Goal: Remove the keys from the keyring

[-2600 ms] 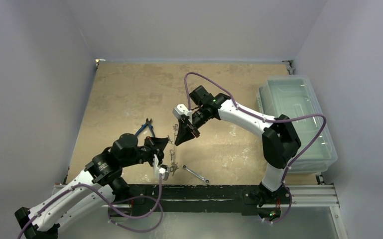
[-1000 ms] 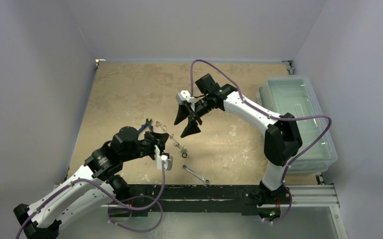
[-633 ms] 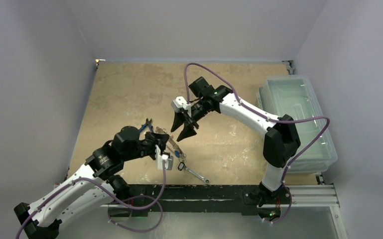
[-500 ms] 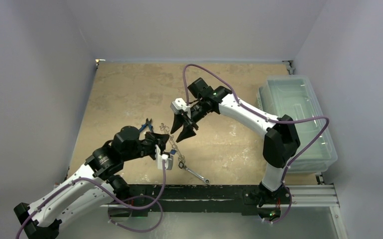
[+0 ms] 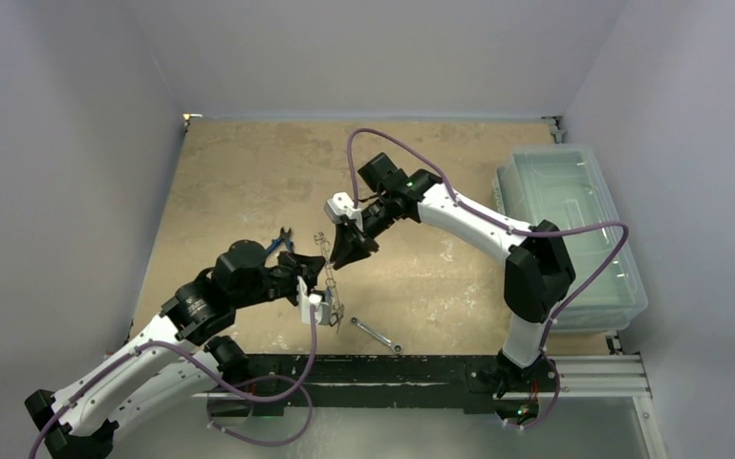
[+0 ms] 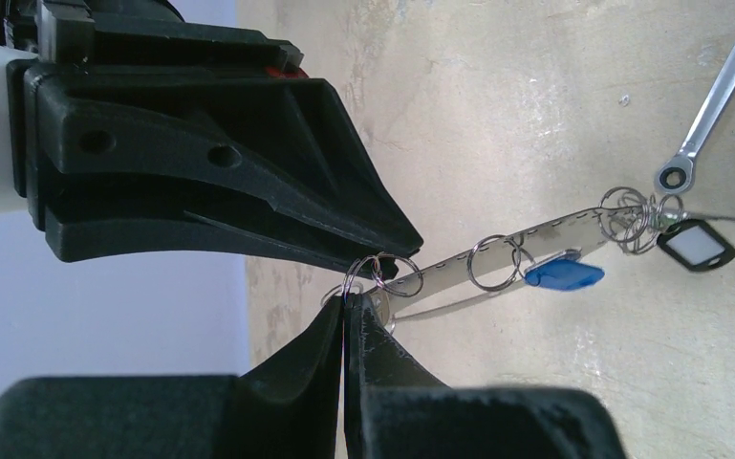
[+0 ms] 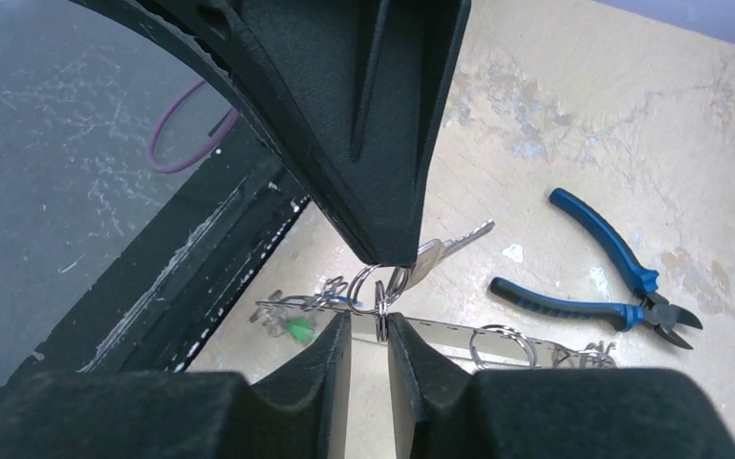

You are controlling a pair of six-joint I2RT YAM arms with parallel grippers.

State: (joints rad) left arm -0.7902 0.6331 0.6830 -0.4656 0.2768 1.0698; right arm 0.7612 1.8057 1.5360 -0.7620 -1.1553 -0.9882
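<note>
The left pincer [image 6: 345,308] is clamped fully shut on a small ring partway along the keyring [image 6: 545,229] and holds it off the table [image 5: 248,172]. The loop stretches both ways from that grip, and one end hangs near the ring end of the wrench [image 6: 722,91]. The keys [image 7: 454,241] hang from the loop on small rings, among them a blue-headed key [image 6: 564,274]. A black tag [image 6: 696,247] sits at the end nearest the wrench.

The right pincer [image 7: 380,330] meets the left one tip to tip. It is narrowed to a slim gap around one small ring; I cannot tell whether its pads press it.

Blue-handled pliers [image 7: 564,304] lie on the table, left of the wrench in the top view.
</note>
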